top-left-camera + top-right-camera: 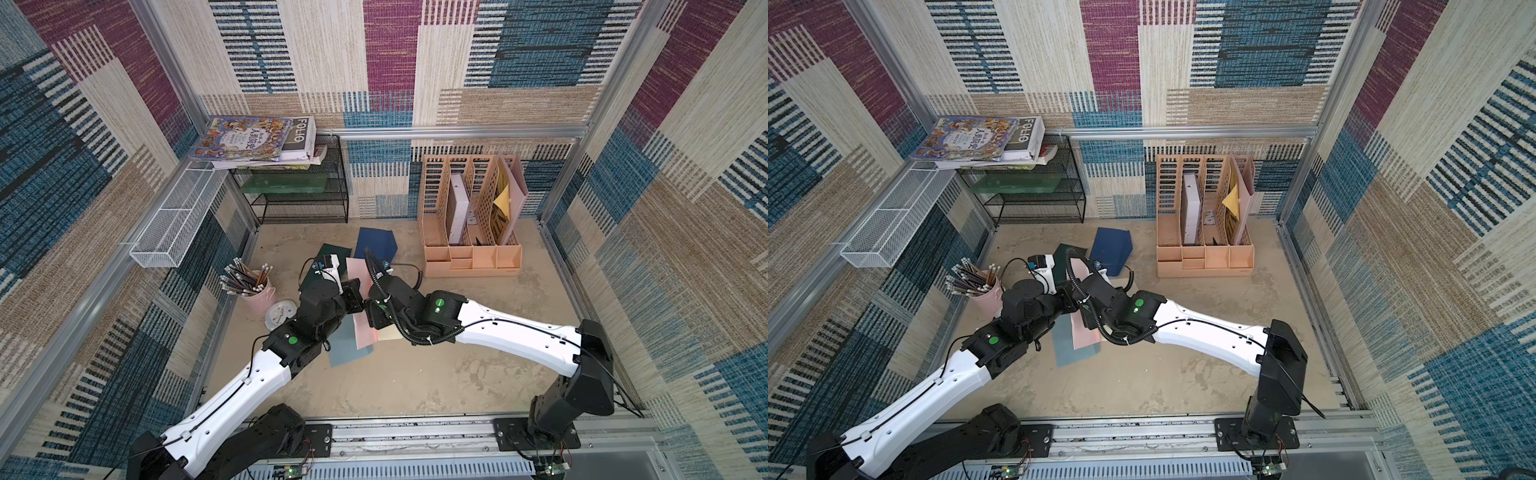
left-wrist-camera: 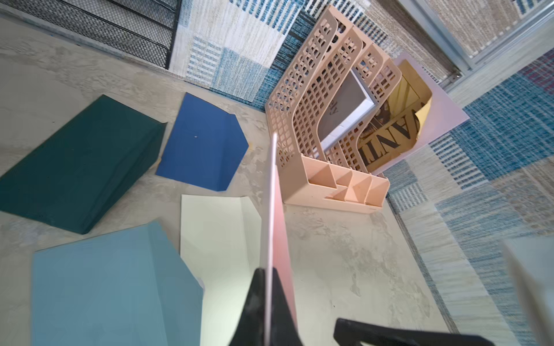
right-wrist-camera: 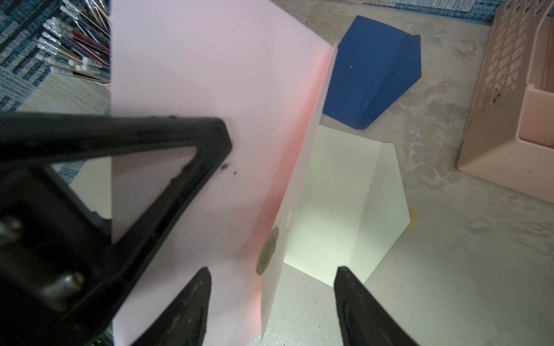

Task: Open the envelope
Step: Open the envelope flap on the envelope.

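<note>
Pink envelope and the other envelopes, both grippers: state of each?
pink envelope: lifted on edge, flap swung open
left gripper: shut on pink envelope
right gripper: open, straddling the flap edge
white envelope: flat, flap open
dark blue envelope: flat, flap open

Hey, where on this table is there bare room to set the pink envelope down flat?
Bare concrete-look tabletop lies between the light blue envelope and the front rail, and right of the cream envelope below the peach plastic file organizer. Crowded: the dark green envelope, navy envelope and pink pencil cup.
</note>
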Motion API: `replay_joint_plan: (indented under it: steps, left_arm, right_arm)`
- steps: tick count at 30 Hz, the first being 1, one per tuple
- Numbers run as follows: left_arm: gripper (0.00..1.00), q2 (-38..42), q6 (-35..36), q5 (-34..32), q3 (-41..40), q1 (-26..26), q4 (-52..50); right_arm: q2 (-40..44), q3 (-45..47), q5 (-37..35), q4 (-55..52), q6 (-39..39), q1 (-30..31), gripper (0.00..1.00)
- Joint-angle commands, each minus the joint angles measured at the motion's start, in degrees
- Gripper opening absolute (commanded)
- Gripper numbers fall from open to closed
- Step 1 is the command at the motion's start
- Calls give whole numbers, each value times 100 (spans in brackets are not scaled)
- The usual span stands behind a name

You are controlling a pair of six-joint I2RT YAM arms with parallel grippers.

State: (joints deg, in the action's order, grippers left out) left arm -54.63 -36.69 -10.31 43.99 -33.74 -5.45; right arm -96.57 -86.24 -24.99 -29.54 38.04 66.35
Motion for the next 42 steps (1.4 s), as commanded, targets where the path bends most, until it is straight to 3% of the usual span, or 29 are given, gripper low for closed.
replay_joint_plan:
  steps: [1, 5, 8, 10, 13, 14, 31, 36, 42]
  left_arm:
    - [0, 171, -191, -112, 18, -58, 270]
    - [0, 359, -268, -121, -66, -60, 262]
    - [0, 423, -322, -86, -44, -61, 162]
    - [0, 459, -349, -48, -50, -63, 108]
    - [0, 545, -396, -14, -114, -63, 100]
    - [0, 573, -400, -24, -124, -63, 66]
    - [0, 488, 1, -421, 23, -24, -430]
    - [27, 166, 61, -475, 199, -10, -687]
    - [37, -296, 35, -326, 324, 7, -738]
  right_arm:
    - [-135, -49, -519, -488, 193, -7, 66]
    - [-188, -18, -520, -480, 196, -66, 64]
    - [-205, 9, -498, -429, 179, -115, 54]
    - [-138, 102, -438, -277, 109, -155, 40]
    - [66, 390, -37, 108, -88, -278, 5]
    - [161, 505, 154, 274, -151, -339, 0]
    - [1976, 2352, 3041, 2276, -551, -1170, 0]
    - [2302, 2717, 3918, 2923, -374, -1373, 0]
    - [2587, 3053, 4717, 3729, -119, -1473, 0]
